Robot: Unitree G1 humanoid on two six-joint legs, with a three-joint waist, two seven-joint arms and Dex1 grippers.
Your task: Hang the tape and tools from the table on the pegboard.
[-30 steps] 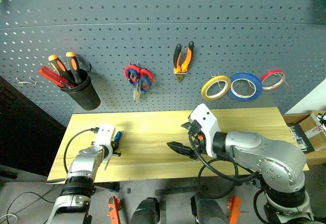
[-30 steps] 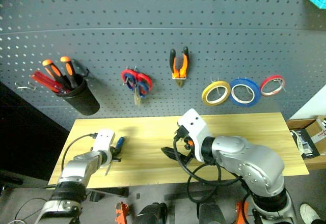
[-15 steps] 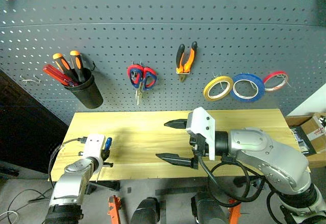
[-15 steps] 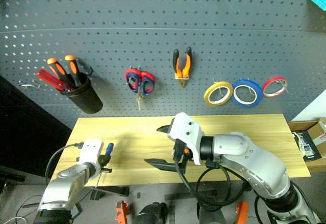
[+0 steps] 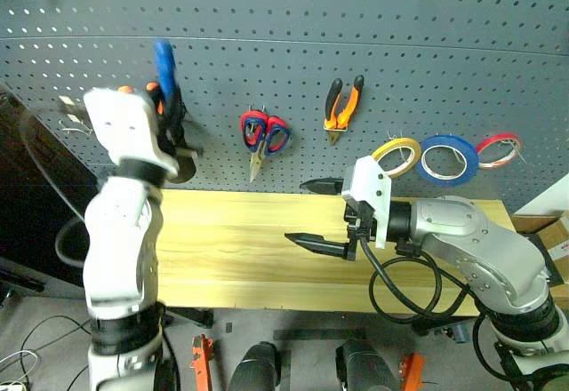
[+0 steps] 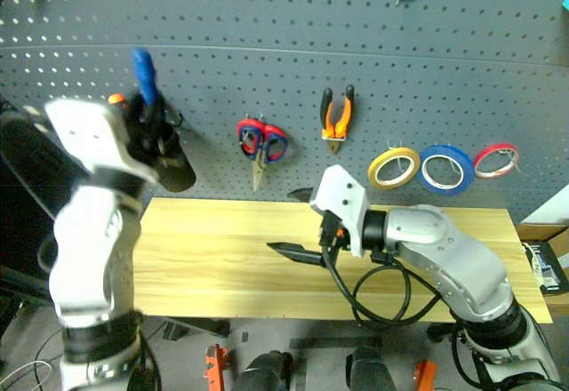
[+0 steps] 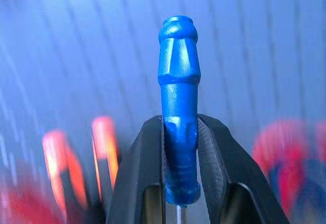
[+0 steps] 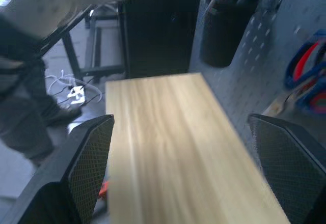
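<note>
The left end effector (image 5: 169, 98) is up at the pegboard (image 5: 293, 18), clamped on the blue screwdriver (image 7: 178, 107), whose handle sticks up past the fingertips while the thin shaft runs down between them. Just beside and below it sits the black cup (image 6: 173, 171) with the orange and red screwdrivers (image 6: 116, 99), so I'd say the step is dropping this one in there. To do it well the tool needs keeping shaft-down and lining up over the cup's mouth before letting go, clear of the handles already inside. The right end effector (image 5: 316, 213) hangs over the bench (image 5: 240, 258) with its fingers spread wide apart and nothing between them. The bench looks bare of tools. On the board, well to the right of the left end effector, hang the red-handled scissors (image 5: 264, 133), the pliers (image 5: 343, 107) and, beyond the right end effector, the yellow tape (image 5: 396, 155), blue roll (image 5: 449, 158) and red roll (image 5: 498, 149).
</note>
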